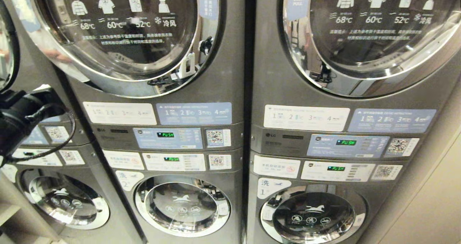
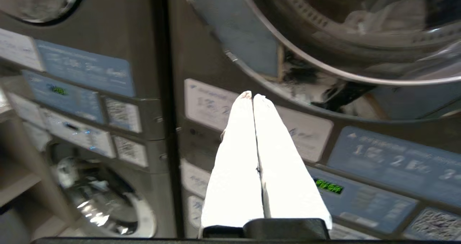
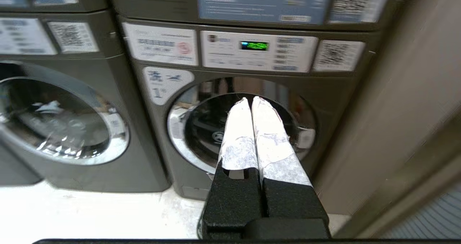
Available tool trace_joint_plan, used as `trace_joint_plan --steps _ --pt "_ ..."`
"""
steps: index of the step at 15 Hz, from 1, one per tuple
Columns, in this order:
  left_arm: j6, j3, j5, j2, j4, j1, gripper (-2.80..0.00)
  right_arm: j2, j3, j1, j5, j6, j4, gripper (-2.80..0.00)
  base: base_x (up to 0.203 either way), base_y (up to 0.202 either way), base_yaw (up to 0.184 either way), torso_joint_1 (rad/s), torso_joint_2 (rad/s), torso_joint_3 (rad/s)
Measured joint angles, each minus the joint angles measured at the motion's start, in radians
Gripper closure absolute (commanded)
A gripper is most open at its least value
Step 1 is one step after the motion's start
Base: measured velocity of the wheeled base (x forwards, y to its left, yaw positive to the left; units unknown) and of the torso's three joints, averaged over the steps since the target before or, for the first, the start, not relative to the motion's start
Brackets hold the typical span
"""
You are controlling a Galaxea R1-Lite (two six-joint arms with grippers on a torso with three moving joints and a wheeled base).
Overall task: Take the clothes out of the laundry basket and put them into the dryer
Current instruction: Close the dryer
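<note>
Stacked machines fill the wall, no basket or clothes visible, dryer door (image 2: 360,39) just beyond the left gripper (image 2: 252,96), fingers pressed together.

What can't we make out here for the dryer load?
- Laundry basket and clothes: in no view.
- Left gripper: head view shows only the arm at the left edge; its tip is cut off.
- Upper dryer door: top cut by the head view's edge.
- Drum contents: left wrist view blurred, glass reflective.
</note>
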Motion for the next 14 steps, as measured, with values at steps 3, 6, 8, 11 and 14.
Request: trace_joint_plan --steps 3,6,8,11,14 --pt "-0.001 -0.002 -0.001 -0.007 -0.002 0.002 0.00 0.000 0.000 0.001 0.000 0.000 0.000 0.00 0.002 -0.009 0.180 -0.001 0.00 0.003" --pt "-0.005 -0.020 -0.091 0.006 -0.003 0.003 0.00 0.000 0.000 0.001 0.000 0.000 0.000 0.00 0.001 -0.006 0.132 0.005 0.00 0.004" --pt "-0.003 -0.056 -0.255 0.030 -0.003 0.005 0.00 0.000 0.000 0.001 0.000 0.001 0.000 0.00 0.000 0.000 0.000 0.000 0.00 0.000" --pt "0.007 -0.189 -0.411 0.127 -0.013 0.022 0.00 0.000 0.000 0.001 0.000 0.002 0.000 0.00 0.000 0.000 0.000 0.000 0.00 0.000" --pt "-0.011 -0.372 -0.471 0.294 -0.065 0.039 0.00 0.000 0.000 0.001 0.000 0.002 0.000 0.00 0.000 0.000 0.000 0.000 0.00 0.000"
